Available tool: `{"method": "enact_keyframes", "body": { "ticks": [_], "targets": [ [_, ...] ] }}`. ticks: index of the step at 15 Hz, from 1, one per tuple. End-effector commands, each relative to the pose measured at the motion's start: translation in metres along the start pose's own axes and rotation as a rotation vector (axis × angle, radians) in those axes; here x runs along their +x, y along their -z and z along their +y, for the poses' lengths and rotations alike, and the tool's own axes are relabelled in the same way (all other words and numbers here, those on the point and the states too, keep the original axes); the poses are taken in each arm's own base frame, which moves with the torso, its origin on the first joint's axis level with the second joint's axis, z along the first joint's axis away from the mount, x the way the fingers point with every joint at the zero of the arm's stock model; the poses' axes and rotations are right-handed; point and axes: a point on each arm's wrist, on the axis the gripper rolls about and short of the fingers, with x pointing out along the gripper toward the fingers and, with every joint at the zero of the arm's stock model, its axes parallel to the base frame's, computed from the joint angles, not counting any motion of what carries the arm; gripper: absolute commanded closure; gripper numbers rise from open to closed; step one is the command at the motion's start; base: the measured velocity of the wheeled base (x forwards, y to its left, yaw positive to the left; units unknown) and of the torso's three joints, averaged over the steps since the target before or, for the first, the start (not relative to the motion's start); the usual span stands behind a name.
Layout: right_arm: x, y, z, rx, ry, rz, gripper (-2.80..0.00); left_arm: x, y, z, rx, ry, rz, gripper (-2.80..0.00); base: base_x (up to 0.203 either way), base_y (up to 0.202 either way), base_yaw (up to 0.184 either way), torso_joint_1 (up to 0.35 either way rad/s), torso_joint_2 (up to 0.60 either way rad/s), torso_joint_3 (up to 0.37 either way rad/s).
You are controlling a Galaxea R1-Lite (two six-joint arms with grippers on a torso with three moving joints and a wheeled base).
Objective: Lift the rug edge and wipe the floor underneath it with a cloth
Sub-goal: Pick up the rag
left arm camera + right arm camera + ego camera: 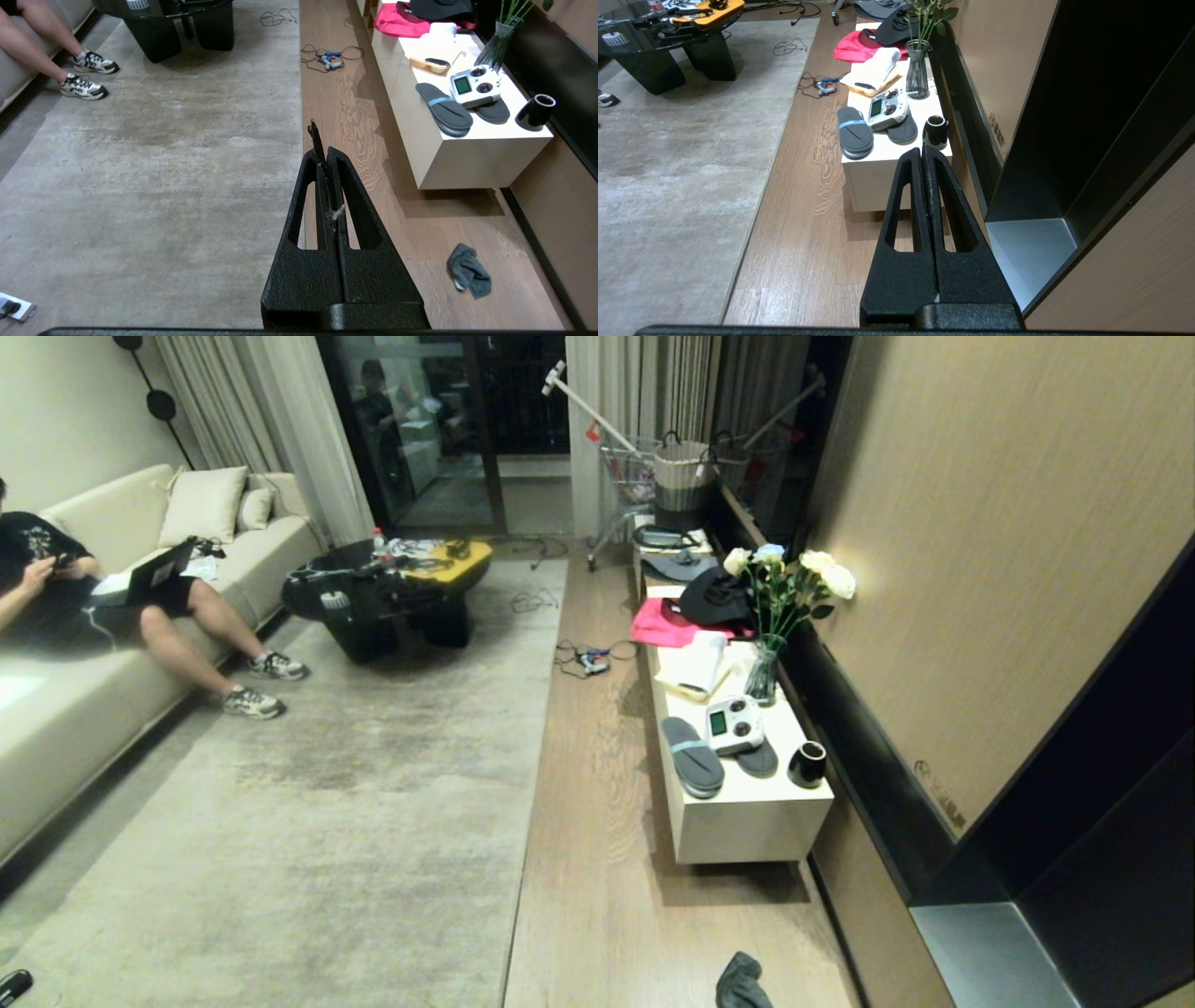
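The rug edge (537, 784) runs straight away from me and lies flat on the floor (597, 821), a strip of light wood planks between the rug and a low cabinet. The cloth (742, 982), a crumpled dark grey rag, lies on the planks near me, right of the rug; it also shows in the left wrist view (468, 271). My left gripper (325, 151) hangs high over the rug edge (301, 93), shut, with a thin dark strip and a tuft of fluff between its tips. My right gripper (923, 151) is shut and empty, high over the floor (803, 224). Neither arm shows in the head view.
A low white cabinet (747, 821) bearing slippers, a controller, a black cup, a vase and a pink garment borders the floor strip on the right. Cables (583, 661) lie on the planks farther off. A black coffee table (392, 597) and a seated person's feet (252, 686) are on the rug.
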Motion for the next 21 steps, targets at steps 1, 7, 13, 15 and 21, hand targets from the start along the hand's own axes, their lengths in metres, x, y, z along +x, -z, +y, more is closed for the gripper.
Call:
{"method": "enact_keyframes", "body": {
  "ticks": [1,7,13,15,21],
  "targets": [
    [0.0001,-0.0001,0.0000,0.000,-0.001,0.000,0.00,0.0000,0.0001,0.0000,0.000,0.000,0.001,0.00,0.000,0.000,0.000,0.000,0.00,0.000],
    [0.0001,-0.0001,0.0000,0.000,-0.001,0.000,0.00,0.0000,0.0001,0.0000,0.000,0.000,0.001,0.00,0.000,0.000,0.000,0.000,0.00,0.000],
    [0.0001,-0.0001,0.0000,0.000,-0.001,0.000,0.00,0.0000,0.0001,0.0000,0.000,0.001,0.001,0.00,0.000,0.000,0.000,0.000,0.00,0.000],
    [0.0001,-0.0001,0.0000,0.000,0.000,0.000,0.00,0.0000,0.0001,0.0000,0.000,0.001,0.001,0.00,0.000,0.000,0.000,0.000,0.00,0.000],
    [0.0001,-0.0001,0.0000,0.000,0.000,0.000,0.00,0.0000,0.0001,0.0000,0.000,0.000,0.001,0.00,0.000,0.000,0.000,0.000,0.00,0.000]
  ]
}}
